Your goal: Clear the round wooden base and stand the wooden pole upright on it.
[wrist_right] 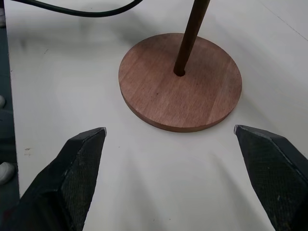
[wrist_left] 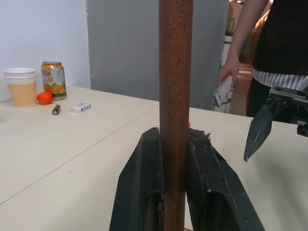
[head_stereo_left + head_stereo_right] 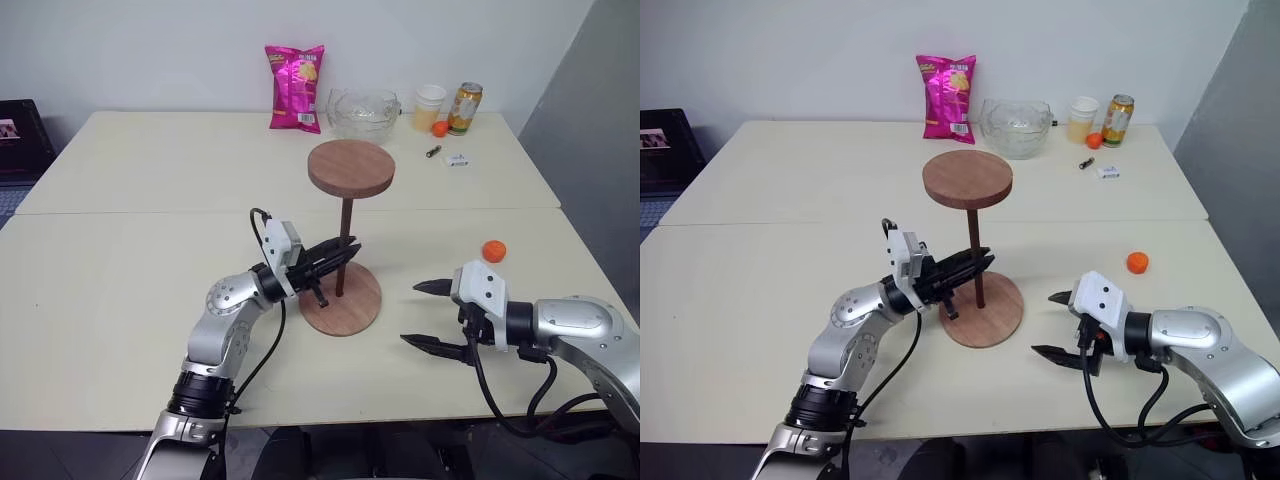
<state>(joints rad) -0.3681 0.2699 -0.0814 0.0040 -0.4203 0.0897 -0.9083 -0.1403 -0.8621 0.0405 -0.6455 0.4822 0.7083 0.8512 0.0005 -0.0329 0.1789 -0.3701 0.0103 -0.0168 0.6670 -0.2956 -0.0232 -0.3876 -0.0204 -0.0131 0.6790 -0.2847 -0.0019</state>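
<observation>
The wooden pole (image 3: 343, 248) is being held upright by the left gripper (image 3: 340, 254), whose two black fingers (image 2: 144, 192) are being pressed flat against opposite sides of the thin, dark-brown, rough-grained rod near the middle of its length. The rod's foot is being seated in the small centre hole of the round wooden base (image 3: 352, 305), a flat, smooth, reddish-brown disc lying on the cream table (image 3: 120, 300) near the middle of its near half, directly below and just right of that gripper. The round reddish-brown disc fixed to the pole's upper end is being carried level above, like a small tabletop. The right gripper (image 3: 432, 315) is being kept well apart from the base, to its right and slightly nearer, with its pointed, textured black fingers (image 1: 82, 163) spread wide and nothing between them; in the right wrist view the base and the rod's foot are being framed between them. A small orange ball (image 3: 493, 250) is lying on the table to the right. Along the far edge, a glossy pink snack bag (image 3: 295, 87), a clear bowl (image 3: 363, 113), a pale cup (image 3: 430, 105) and a can (image 3: 465, 108) are standing.
</observation>
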